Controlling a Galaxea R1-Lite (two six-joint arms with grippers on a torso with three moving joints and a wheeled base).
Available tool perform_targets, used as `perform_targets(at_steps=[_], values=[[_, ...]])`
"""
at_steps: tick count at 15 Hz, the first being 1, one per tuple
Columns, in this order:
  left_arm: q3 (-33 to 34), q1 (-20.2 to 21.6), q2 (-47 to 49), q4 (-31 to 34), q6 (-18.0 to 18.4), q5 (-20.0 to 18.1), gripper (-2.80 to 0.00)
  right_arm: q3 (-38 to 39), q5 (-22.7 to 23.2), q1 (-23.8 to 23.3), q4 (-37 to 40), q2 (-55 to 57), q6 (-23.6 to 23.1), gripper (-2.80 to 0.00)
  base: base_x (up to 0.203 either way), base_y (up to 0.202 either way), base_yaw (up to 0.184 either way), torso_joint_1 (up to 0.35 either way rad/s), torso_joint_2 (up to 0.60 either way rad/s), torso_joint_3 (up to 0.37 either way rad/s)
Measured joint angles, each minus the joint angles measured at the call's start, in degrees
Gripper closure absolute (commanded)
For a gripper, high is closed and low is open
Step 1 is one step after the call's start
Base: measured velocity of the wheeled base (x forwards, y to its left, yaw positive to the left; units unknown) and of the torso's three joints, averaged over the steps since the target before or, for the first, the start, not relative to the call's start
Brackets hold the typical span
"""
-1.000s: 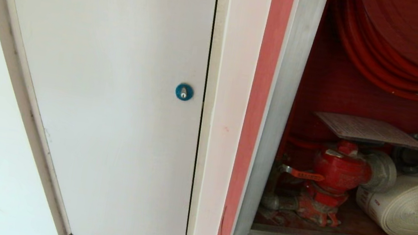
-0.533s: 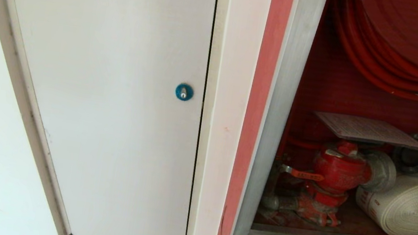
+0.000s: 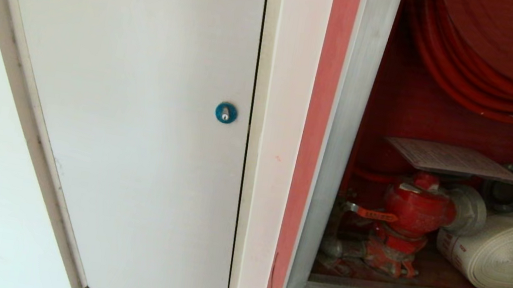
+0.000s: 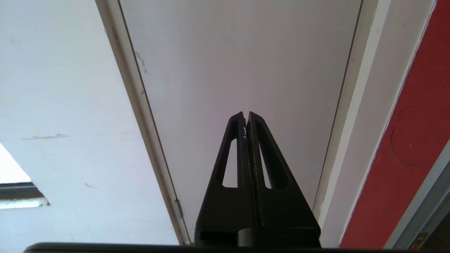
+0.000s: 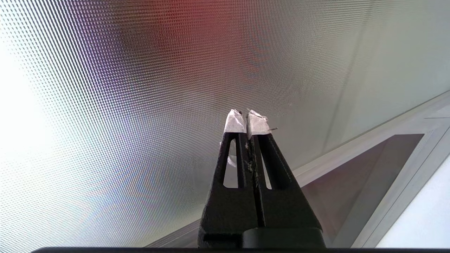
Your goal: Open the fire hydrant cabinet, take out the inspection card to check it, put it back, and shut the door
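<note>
Head view: a plain white wall panel with a small blue round lock fills the left and middle. Beside it on the right stand a white jamb and a pale red strip, then the silver metal frame of the fire hydrant cabinet, which stands open onto a red interior. No door panel closes off the opening in this view.

Inside, a coiled red hose reel hangs at the top. On the shelf below, a white rolled flat hose lies to the right of a red valve with a grey metal coupling. The inspection card, a thin pale pinkish sheet with fine table lines, lies flat on top of the valve.

Against the frames from one second and half a second back, nothing in the head view has moved; card, valve and hose sit as before.

Left wrist view: left gripper, black fingers pressed together, empty, pointing at the white panel and touching nothing.

Right wrist view: right gripper, white-taped tips closed together, empty, in front of a finely textured translucent glass pane in a silver frame.
</note>
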Motion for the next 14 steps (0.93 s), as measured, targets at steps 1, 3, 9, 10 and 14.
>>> perform_targets(at_steps=[1, 3, 9, 10, 14], values=[[0.3, 0.0, 0.0, 0.2, 0.0, 0.0, 0.0, 0.0, 0.0, 0.0, 0.0, 0.0, 0.0, 0.0, 0.0, 0.0, 0.0, 0.0, 0.0, 0.0], [0.7, 0.0, -0.1, 2.8, -0.8, 0.0, 0.0, 0.0, 0.0, 0.0, 0.0, 0.0, 0.0, 0.0, 0.0, 0.0, 0.0, 0.0, 0.0, 0.0], [0.8, 0.0, -0.1, 2.5, -2.3, 0.2, 0.0, 0.0, 0.0, 0.0, 0.0, 0.0, 0.0, 0.0, 0.0, 0.0, 0.0, 0.0, 0.0, 0.0], [0.8, 0.0, -0.1, 2.5, -2.3, 0.1, 0.0, 0.0, 0.0, 0.0, 0.0, 0.0, 0.0, 0.0, 0.0, 0.0, 0.0, 0.0, 0.0, 0.0], [0.8, 0.0, -0.1, 2.5, -2.3, 0.1, 0.0, 0.0, 0.0, 0.0, 0.0, 0.0, 0.0, 0.0, 0.0, 0.0, 0.0, 0.0, 0.0, 0.0]])
